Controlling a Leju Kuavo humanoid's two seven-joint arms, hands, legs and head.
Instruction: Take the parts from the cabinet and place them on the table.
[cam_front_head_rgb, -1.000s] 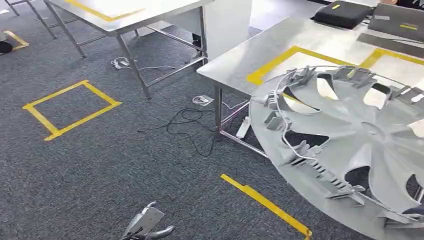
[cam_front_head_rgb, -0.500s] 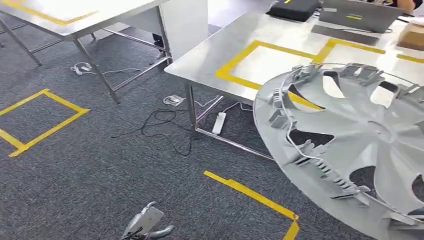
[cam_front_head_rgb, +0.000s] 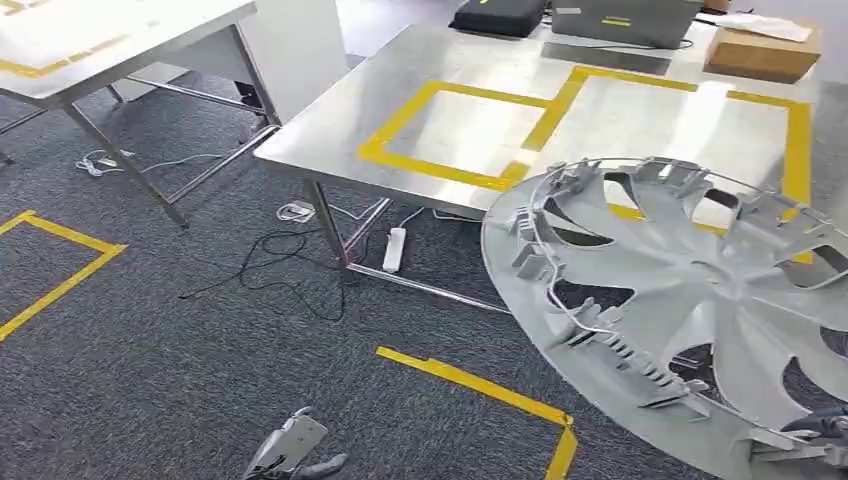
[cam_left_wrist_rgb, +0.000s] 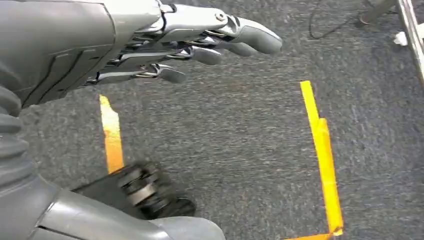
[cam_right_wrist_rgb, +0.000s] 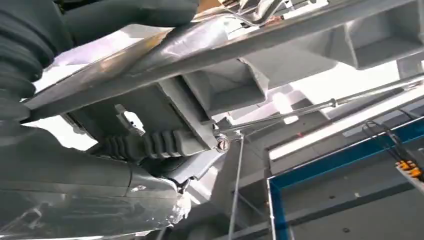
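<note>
Head view: the right hand (cam_front_head_rgb: 815, 428) grips the near rim of a hubcap (cam_front_head_rgb: 690, 300), holding it tilted with its clipped back face up, so the disc extends forward and leftward from that hand, its far edge overlapping the near edge of the table (cam_front_head_rgb: 330, 130). Left hand (cam_left_wrist_rgb: 190, 45) hangs low over the carpet, fingers extended and apart, holding nothing (well apart from the hubcap). The table's taped squares (cam_front_head_rgb: 470, 130) lie beyond the right hand, which is judged the only hand placed for the set-down.
</note>
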